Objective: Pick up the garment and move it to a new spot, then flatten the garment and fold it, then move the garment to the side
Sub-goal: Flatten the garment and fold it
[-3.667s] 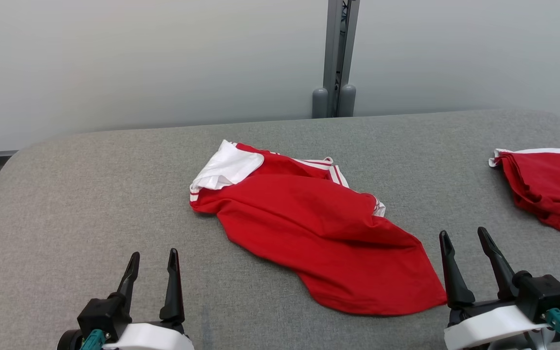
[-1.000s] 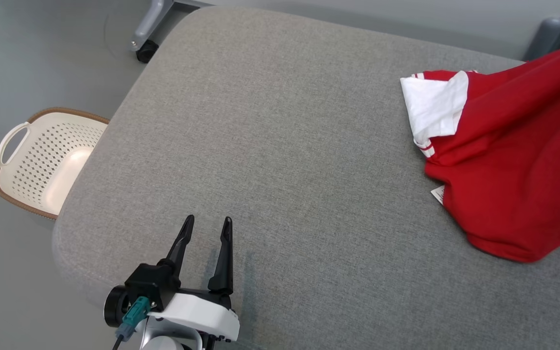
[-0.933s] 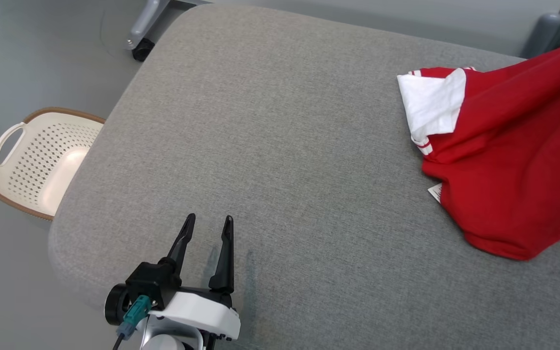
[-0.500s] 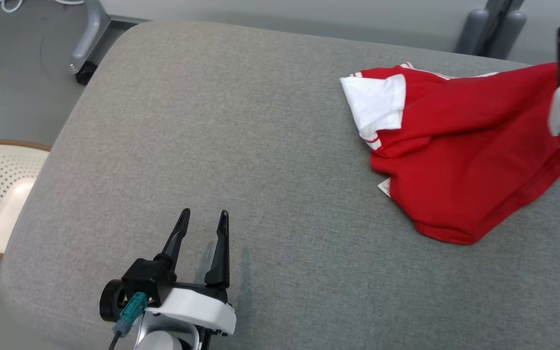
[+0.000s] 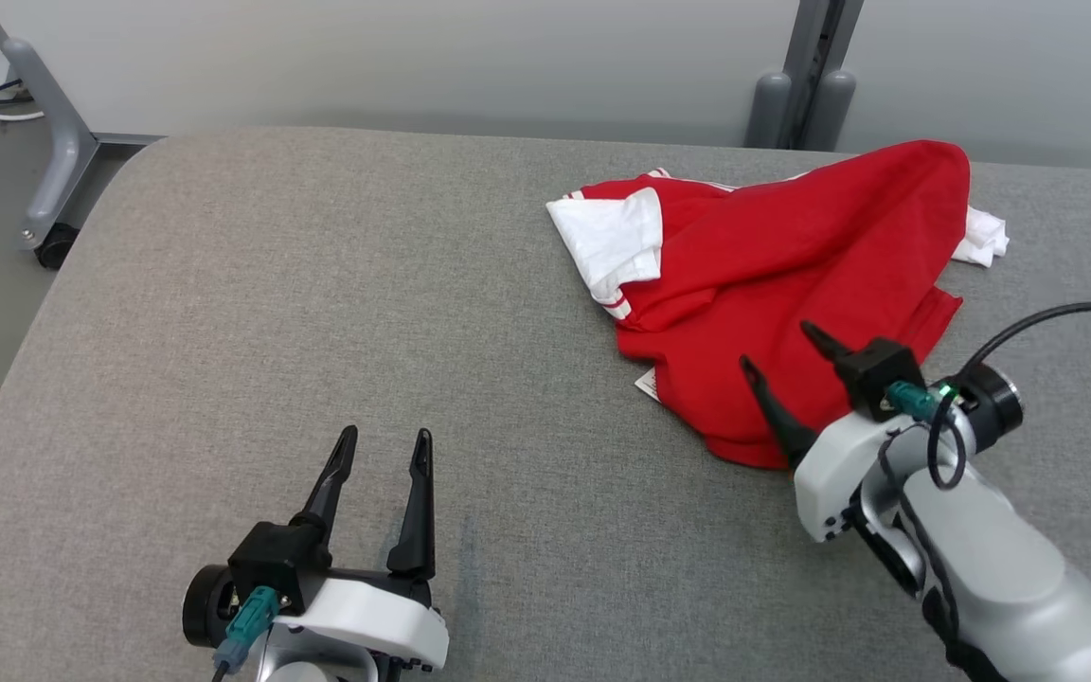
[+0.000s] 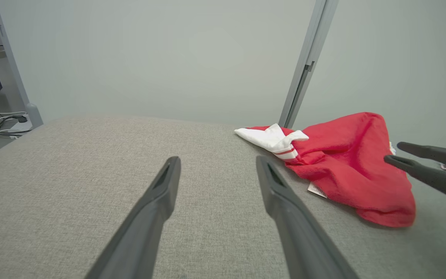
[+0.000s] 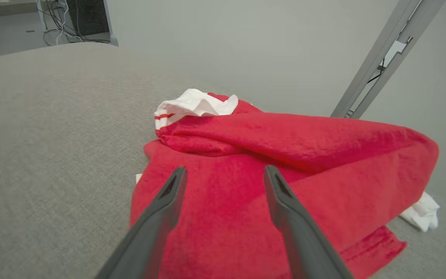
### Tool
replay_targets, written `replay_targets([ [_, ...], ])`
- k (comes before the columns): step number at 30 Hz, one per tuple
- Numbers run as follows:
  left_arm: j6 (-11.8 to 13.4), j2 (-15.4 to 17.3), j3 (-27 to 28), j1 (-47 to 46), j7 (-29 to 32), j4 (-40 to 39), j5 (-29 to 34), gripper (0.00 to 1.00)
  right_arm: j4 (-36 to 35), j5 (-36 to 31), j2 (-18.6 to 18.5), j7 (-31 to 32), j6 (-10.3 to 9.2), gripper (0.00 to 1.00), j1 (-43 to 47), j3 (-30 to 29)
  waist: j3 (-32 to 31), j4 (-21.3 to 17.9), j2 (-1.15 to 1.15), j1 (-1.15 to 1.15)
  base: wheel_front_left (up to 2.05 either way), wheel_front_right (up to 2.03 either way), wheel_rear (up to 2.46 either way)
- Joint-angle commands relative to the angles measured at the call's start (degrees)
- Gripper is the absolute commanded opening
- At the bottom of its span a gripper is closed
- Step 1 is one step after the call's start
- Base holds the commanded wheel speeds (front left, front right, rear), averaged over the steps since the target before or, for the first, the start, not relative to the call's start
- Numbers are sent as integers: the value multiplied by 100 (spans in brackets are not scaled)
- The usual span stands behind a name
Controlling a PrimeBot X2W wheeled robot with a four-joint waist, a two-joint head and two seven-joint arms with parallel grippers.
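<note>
Behind, a pale wall [image 5: 413, 57] backs the grey table [image 5: 271, 284] bearing the garment [image 5: 792, 256].

I'm seeing the garment [image 5: 792, 256] as soft, matt red cloth with white cloth sleeves. The table [image 5: 318, 284] is showing a grey woven fabric cover, rough and dull. The left gripper [image 5: 384, 438] and right gripper [image 5: 773, 343] are showing matt dark plastic fingers on smooth pale plastic housings. The post [image 5: 806, 66] is looking like smooth grey metal.
</note>
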Motion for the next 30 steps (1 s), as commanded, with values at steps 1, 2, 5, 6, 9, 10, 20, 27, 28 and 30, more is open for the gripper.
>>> replay_targets([
  [1,-30,26,30,2,-1,5,22,100,-105,144,-44,24,1,100,93,151,3,-7,0,0,0,0,0],
  [2,-41,26,34,-2,-1,6,25,100,-175,244,-68,68,1,100,157,306,10,-6,0,0,0,0,0],
  [5,-51,24,38,-37,-1,19,38,100,-290,430,-149,167,0,100,194,729,52,14,0,0,0,0,0],
  [6,-44,24,31,-58,-1,26,36,100,-296,476,-150,187,1,100,174,840,73,32,0,0,0,0,0],
  [9,-59,25,5,-120,-1,29,16,100,-214,463,-174,351,1,100,43,1218,147,111,0,0,0,0,0],
  [10,-55,24,-4,-130,-1,28,3,100,-162,379,-219,389,0,100,-37,1361,172,143,0,0,0,0,0],
  [20,-2,24,-3,-200,-1,24,-43,100,709,5,-212,482,0,0,-560,1858,281,401,0,0,0,0,0],
  [27,-15,24,79,-70,-1,45,12,100,645,310,-185,90,0,0,-535,1663,129,213,0,0,0,0,0],
  [28,-19,23,86,-52,-1,41,24,100,551,379,-224,60,0,0,-555,1621,102,155,0,0,0,0,0],
  [30,-26,24,111,-1,-1,37,51,100,308,518,-308,0,0,0,-561,1489,39,21,0,0,0,0,0],
])
